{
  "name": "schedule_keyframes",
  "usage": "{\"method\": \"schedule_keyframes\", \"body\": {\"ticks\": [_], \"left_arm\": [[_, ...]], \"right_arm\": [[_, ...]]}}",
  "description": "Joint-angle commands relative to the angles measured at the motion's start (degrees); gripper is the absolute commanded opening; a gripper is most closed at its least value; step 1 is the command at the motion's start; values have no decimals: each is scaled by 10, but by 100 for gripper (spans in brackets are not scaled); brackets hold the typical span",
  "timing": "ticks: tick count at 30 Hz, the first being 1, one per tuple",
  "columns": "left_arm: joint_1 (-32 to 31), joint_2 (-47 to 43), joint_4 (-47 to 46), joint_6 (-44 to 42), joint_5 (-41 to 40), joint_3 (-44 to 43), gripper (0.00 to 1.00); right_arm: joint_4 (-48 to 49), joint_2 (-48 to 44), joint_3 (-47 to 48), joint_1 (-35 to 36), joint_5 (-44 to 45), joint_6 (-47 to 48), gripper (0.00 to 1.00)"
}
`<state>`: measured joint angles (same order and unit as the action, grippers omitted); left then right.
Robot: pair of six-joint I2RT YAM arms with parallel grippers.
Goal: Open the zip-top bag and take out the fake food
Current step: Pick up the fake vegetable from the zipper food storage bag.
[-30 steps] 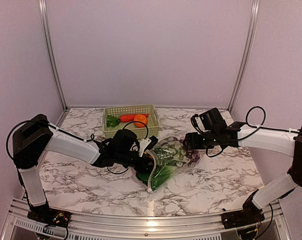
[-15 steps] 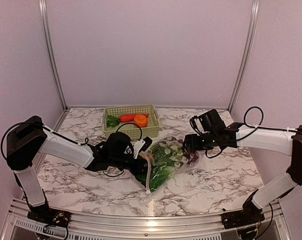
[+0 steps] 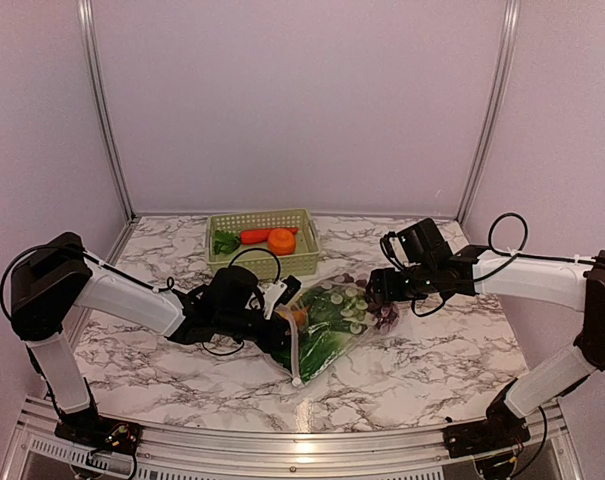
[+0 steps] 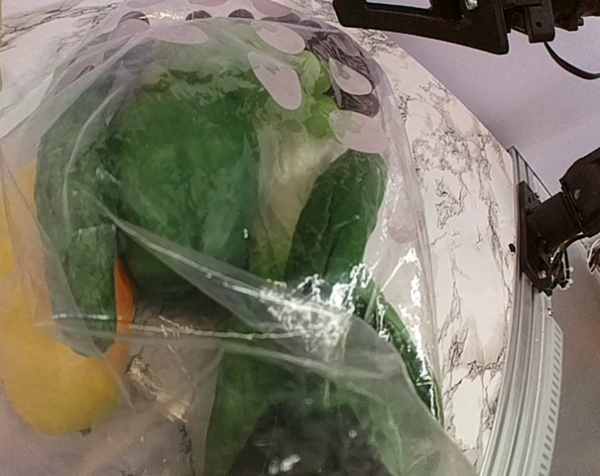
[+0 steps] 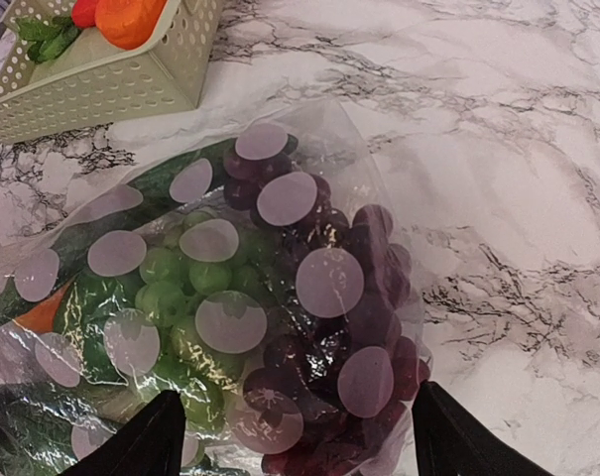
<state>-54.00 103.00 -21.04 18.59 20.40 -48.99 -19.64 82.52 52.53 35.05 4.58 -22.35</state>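
Observation:
The clear zip-top bag (image 3: 332, 322) lies on the marble table, full of fake food. In the left wrist view the bag (image 4: 280, 198) fills the frame, with green leafy pieces (image 4: 180, 178) and a yellow piece (image 4: 22, 367) inside. My left gripper (image 3: 279, 318) is at the bag's mouth, its jaws hidden behind plastic. My right gripper (image 5: 304, 446) is open, with its fingers either side of the bag's far end. Purple grapes (image 5: 369, 297) and green grapes (image 5: 171, 288) lie there inside the bag.
The pale green lattice basket (image 3: 222, 262) stands behind the bag, holding a carrot (image 3: 254, 236), an orange piece (image 3: 281, 240) and a green leaf. It also shows in the right wrist view (image 5: 101, 84). Metal rails frame the back wall and the front edge.
My left gripper has drawn back to the left, and the bag's mouth end shifted left with it. The right arm has hardly moved.

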Motion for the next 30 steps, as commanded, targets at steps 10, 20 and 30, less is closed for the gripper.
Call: {"method": "schedule_keyframes", "body": {"ticks": [10, 20, 30], "left_arm": [[2, 20, -6, -9, 21, -40, 12], [3, -16, -3, 5, -27, -13, 0], [9, -80, 13, 14, -80, 26, 0]], "right_arm": [[7, 8, 1, 5, 10, 0, 77], [12, 11, -4, 5, 9, -2, 77], [20, 24, -7, 4, 4, -1, 77]]}}
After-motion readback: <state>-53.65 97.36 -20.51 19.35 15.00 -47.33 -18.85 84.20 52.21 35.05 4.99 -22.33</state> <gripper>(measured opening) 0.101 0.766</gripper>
